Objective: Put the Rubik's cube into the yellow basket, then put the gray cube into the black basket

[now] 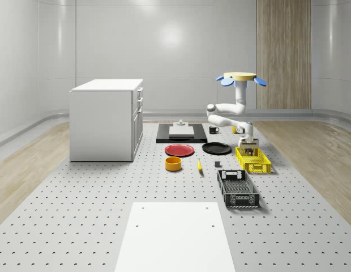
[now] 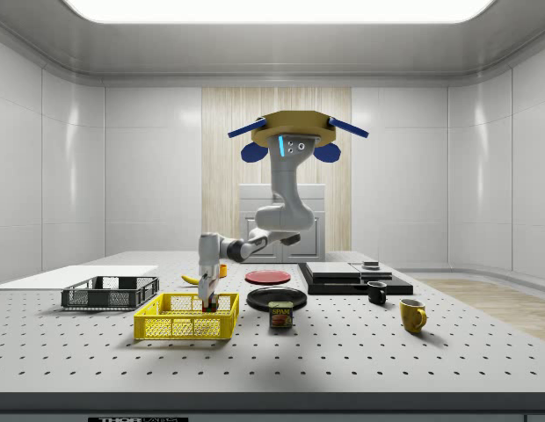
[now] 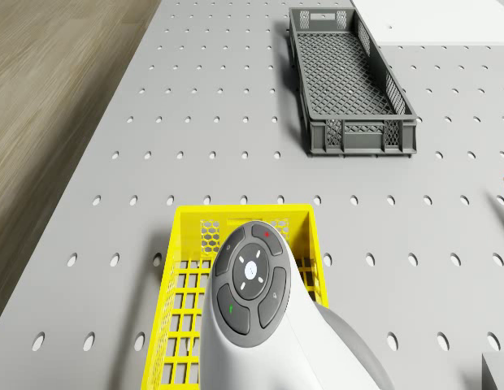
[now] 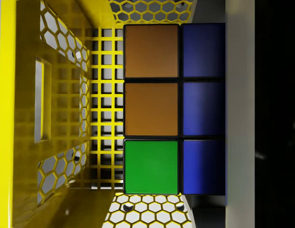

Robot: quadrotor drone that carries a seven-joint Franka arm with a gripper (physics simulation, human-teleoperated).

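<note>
The drone [image 1: 240, 76] hovers over the table behind the yellow basket [image 1: 260, 167], and its arm reaches down into that basket. My gripper [image 1: 247, 146] sits low inside the basket [image 2: 171, 327], shut on the Rubik's cube [image 4: 152, 109], which shows orange, green and blue tiles against the yellow mesh [image 4: 24, 118]. One finger [image 4: 239, 118] lies along the cube's blue side. The black basket [image 1: 238, 195] stands just in front of the yellow one. A small gray cube [image 1: 217, 165] rests on the table to the whole-scene view's left of the yellow basket.
A red plate [image 1: 179, 149], black plate [image 1: 216, 148], orange bowl [image 1: 173, 163] and banana [image 1: 199, 165] lie left of the baskets. Behind stand a white cabinet [image 1: 107, 119] and black tray [image 1: 181, 136]. A can [image 2: 280, 315] and mugs [image 2: 412, 314] sit nearby.
</note>
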